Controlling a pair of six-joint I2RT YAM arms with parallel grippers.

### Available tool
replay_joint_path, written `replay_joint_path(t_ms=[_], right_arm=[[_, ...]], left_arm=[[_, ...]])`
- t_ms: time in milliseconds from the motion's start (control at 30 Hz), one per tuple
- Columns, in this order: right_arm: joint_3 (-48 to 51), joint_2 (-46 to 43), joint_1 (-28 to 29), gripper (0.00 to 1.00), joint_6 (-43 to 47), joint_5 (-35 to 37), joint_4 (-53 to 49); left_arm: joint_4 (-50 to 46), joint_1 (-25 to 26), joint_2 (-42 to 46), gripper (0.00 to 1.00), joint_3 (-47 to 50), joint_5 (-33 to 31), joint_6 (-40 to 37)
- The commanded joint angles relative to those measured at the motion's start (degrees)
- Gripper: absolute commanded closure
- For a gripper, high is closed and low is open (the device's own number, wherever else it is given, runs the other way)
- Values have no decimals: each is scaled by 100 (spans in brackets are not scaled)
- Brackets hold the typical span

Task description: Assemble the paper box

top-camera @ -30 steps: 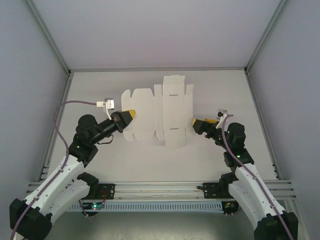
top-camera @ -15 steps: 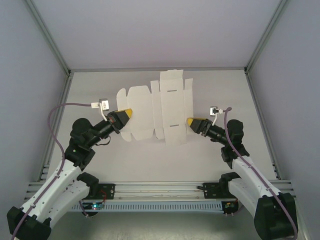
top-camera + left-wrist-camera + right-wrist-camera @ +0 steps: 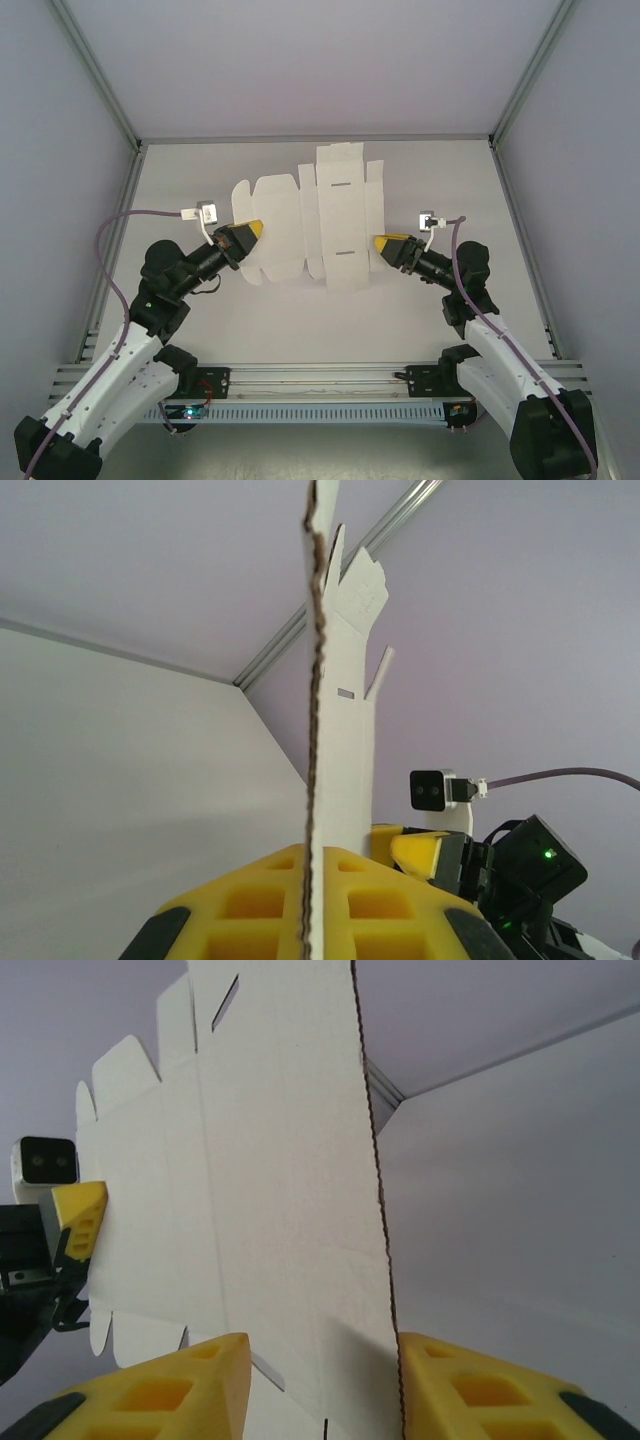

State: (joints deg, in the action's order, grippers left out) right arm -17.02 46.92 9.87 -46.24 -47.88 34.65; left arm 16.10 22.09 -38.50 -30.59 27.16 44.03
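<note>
The left gripper (image 3: 250,229) is clenched on the left edge of the paper box (image 3: 320,215), a flat white card cut-out spread well above the pale table (image 3: 450,185). The right gripper (image 3: 380,241) is released, its yellow jaws apart astride the right edge. The card's top flap reaches toward the table's far edge.

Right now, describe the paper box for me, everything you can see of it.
The paper box is a flat, unfolded cut-out of thin white card, its cut edge brownish, with rounded and square flaps, crease lines and small slots. It seems to be held well above the table. The left gripper is shut on its left edge; the right gripper straddles its right edge with jaws apart.
</note>
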Motion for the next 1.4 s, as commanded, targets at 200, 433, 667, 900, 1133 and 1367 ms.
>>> replay_joint_path(t_ms=[200, 433, 667, 900, 1133, 1367], right_arm=[[-56, -120, 163, 72, 256, -299, 233], [-87, -227, 313, 78, 409, -384, 202], [-253, -309, 660, 79, 828, -284, -164], [-370, -485, 667, 75, 1095, 181, -699], [-641, -406, 665, 74, 1196, 310, -831], [-813, -41, 681, 77, 1170, 155, -697]], left_arm=[[-139, 80, 223, 100, 53, -332, -83], [-194, 75, 404, 100, 102, -357, -157], [-185, 74, 396, 100, 136, -325, -137], [-265, 74, 431, 100, 137, -305, -176], [-250, 77, 414, 100, 139, -194, -184], [-286, 76, 425, 100, 132, -181, -229]])
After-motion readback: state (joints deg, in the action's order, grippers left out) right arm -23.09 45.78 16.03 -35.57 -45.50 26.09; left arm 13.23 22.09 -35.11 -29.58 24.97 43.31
